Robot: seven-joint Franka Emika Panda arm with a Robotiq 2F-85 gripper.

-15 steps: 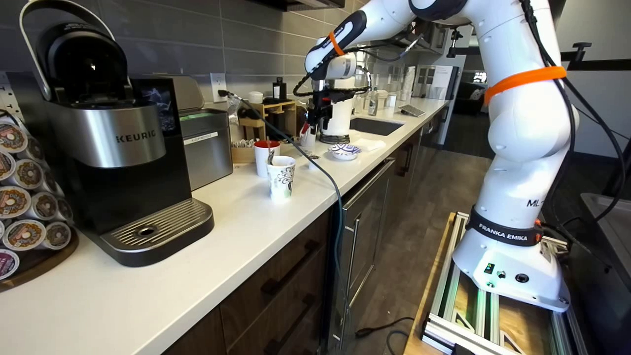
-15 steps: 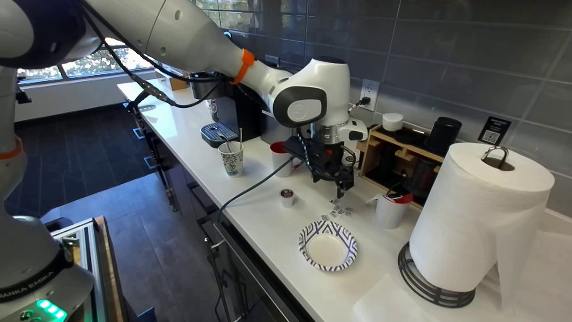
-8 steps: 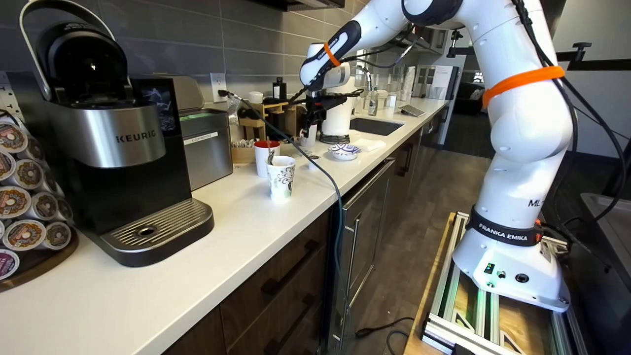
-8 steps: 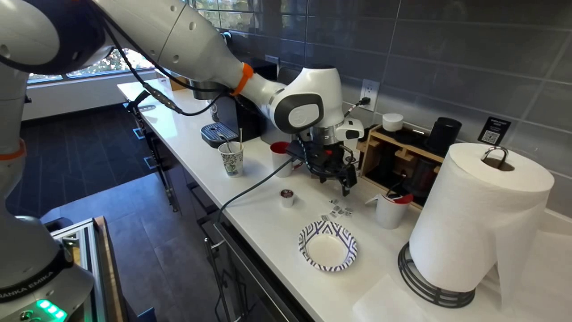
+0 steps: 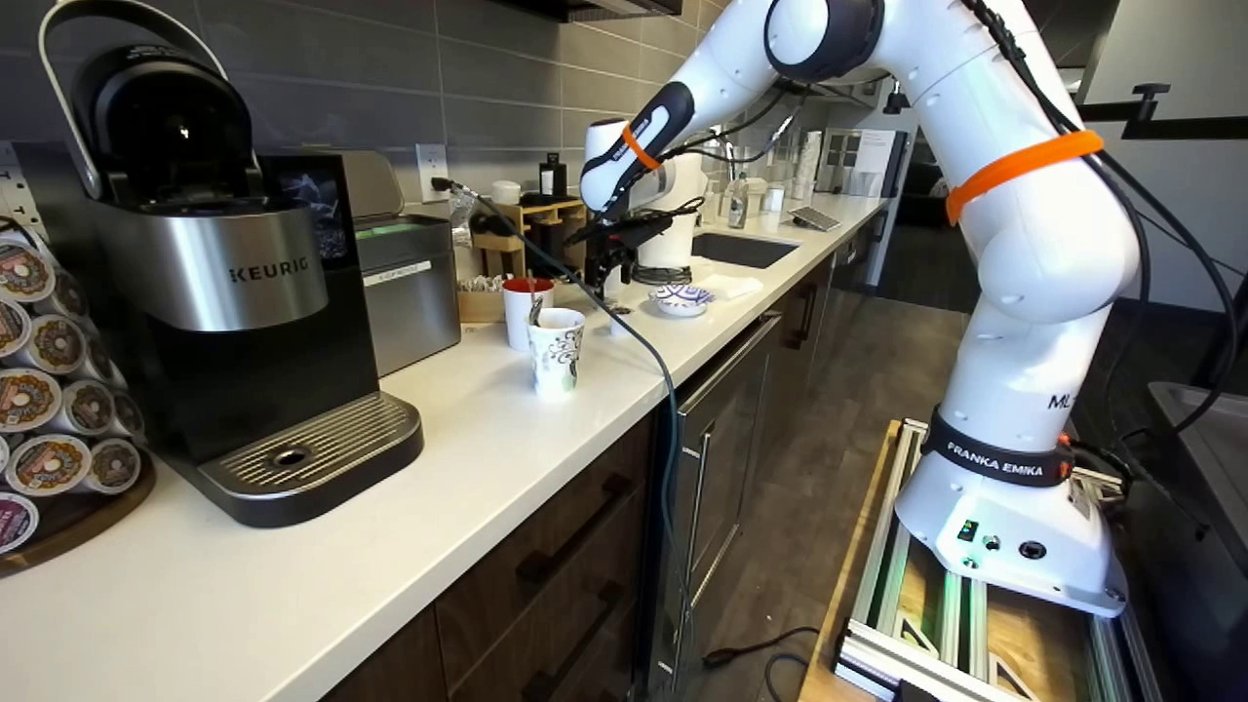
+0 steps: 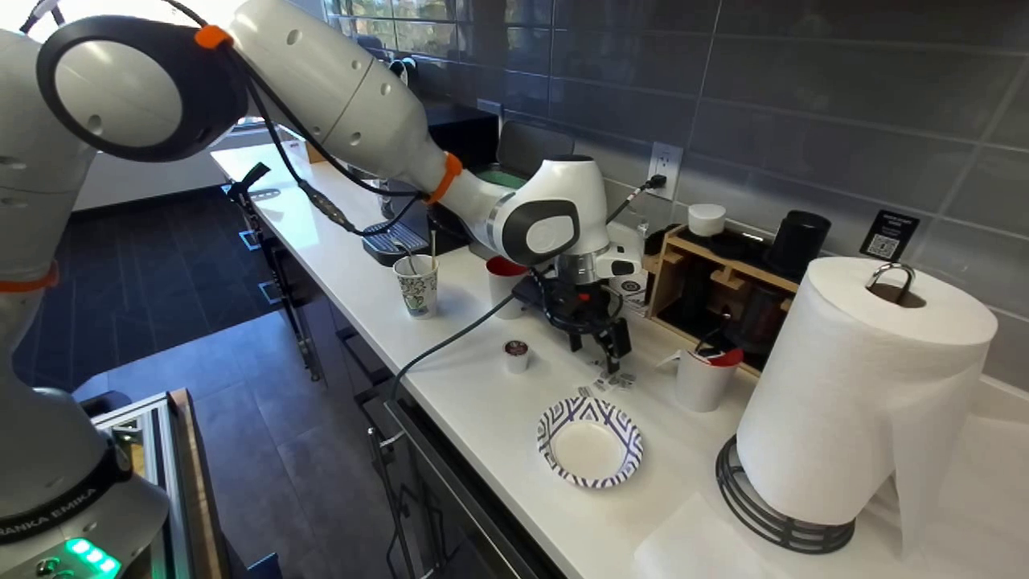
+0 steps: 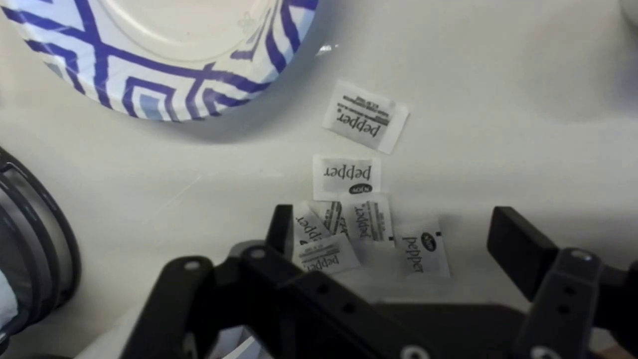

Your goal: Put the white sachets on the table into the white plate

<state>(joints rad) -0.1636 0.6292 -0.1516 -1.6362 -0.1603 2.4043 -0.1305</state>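
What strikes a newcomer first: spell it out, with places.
Probably the white arm, stretched over the counter in both exterior views. Then perhaps the Keurig machine, large at the left of an exterior view. In the wrist view, pepper sachets lie by the open gripper, near the patterned plate.

In an exterior view: Keurig coffee machine (image 5: 234,292) at near left, handle up; pods (image 5: 54,395) stacked to its left; steel box (image 5: 414,302) just right, lid up. Sink (image 5: 746,250) far off, bottle (image 5: 738,207) near it. In both exterior views: patterned cup (image 6: 416,291) with stick (image 6: 434,245) in it, near white mug (image 6: 502,281), red inside. Also in an exterior view: lone pod (image 6: 517,360) upright, right of cup; wooden organizer (image 6: 727,277) by far wall (image 6: 812,137), white tub (image 6: 707,219) and black canister (image 6: 800,243) on top; red-lined white container (image 6: 701,384) in front; paper towel roll (image 6: 872,394) on black wire stand (image 6: 784,519) at near right, white sheet (image 6: 703,543) flat to its left; QR sign (image 6: 888,235) on wall.
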